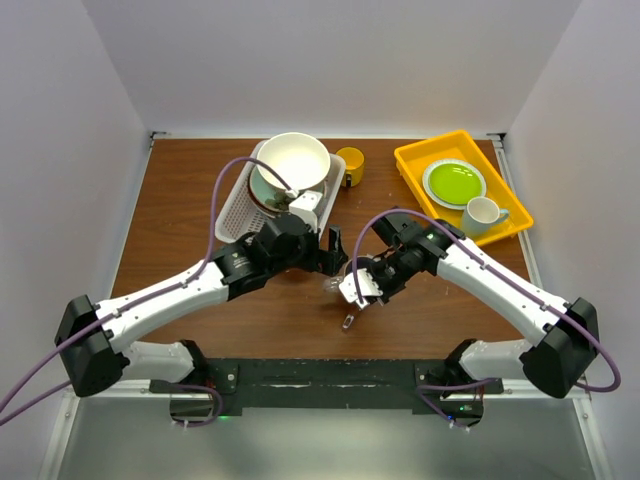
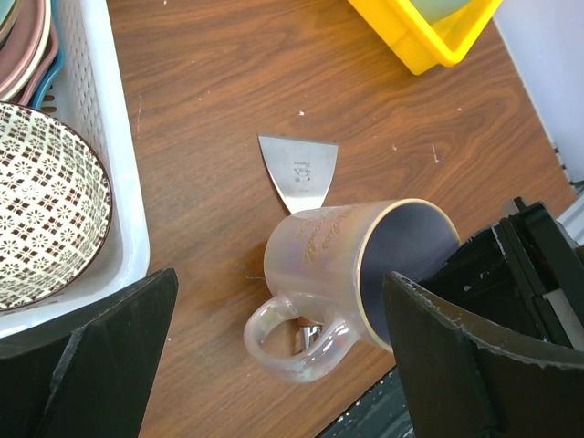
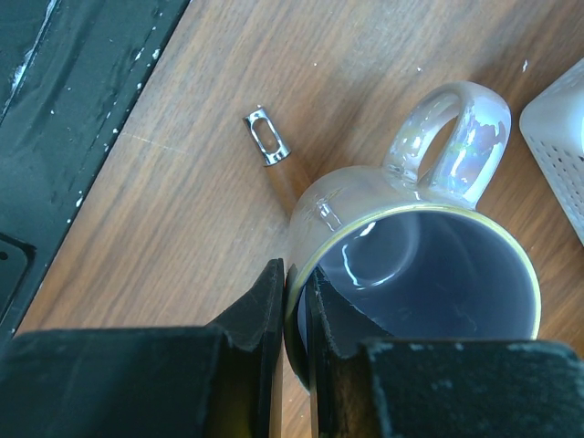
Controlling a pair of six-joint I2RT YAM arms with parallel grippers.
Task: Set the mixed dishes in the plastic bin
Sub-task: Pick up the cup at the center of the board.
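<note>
Purple-lined cream mug [image 3: 429, 274] is held tipped on its side at the middle of the tabletop [image 1: 180, 200], a little toward the near edge. My right hand [image 3: 297, 301] is pinched shut on its rim, one finger inside and one outside. My left hand [image 1: 332, 252] hangs just beside it, spread wide and holding nothing. The mug overlaps the wooden-handled metal spatula [image 2: 298, 169] in view; I cannot tell whether the two touch.

As I judge it, the step is to carry this mug to the white lattice-sided plastic bin [image 1: 232, 205] at the far edge, left of middle. A rim pinch is thin purchase. The pearly glaze looks slick and the rounded body hangs off to one side, so I'd go slowly and keep clear of the flat steel blade, while swinging left.

The bin holds stacked plates, a large cream bowl [image 1: 293, 160] and a small brown-patterned bowl [image 2: 46, 201]. I'd pick a gap among them and lower gently, since ceramic on ceramic chips.
</note>
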